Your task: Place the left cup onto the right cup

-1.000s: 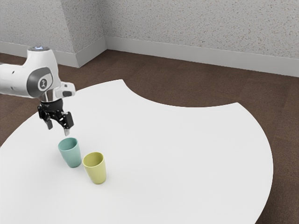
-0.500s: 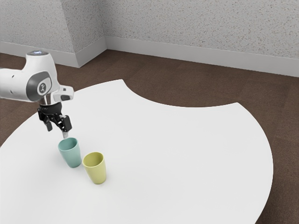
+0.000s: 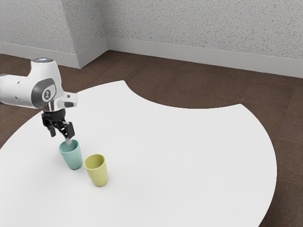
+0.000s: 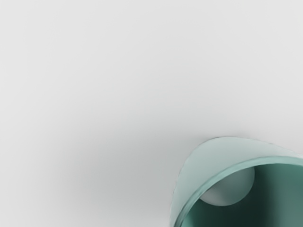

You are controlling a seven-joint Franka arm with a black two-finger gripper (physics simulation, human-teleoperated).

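A white robot arm (image 3: 28, 90) reaches in from the exterior view's left over a smooth white tabletop (image 3: 180, 156) with a rounded edge and a curved bite cut out of its far side. Its black two-finger pincer (image 3: 60, 137) points down with the fingers spread apart and nothing held between them. It hangs just above a tapered teal cup (image 3: 71, 155), slightly toward the cup's far side. The finger nearer the cup has its tip at the cup's rim; whether it touches the rim cannot be told. The teal cup stands upright on the tabletop, mouth up. Just beside it, toward the exterior view's right and a little nearer the camera, stands a tapered yellow-green cup (image 3: 96, 170), also upright. The two look close but apart. In the wrist view the teal cup (image 4: 222, 165) lies just under the hand, its open rim and dark inside showing a pale round bottom, with bare tabletop (image 4: 118, 71) around it. Dark brown floor (image 3: 199, 80) and a speckled grey wall (image 3: 199, 23) lie behind.
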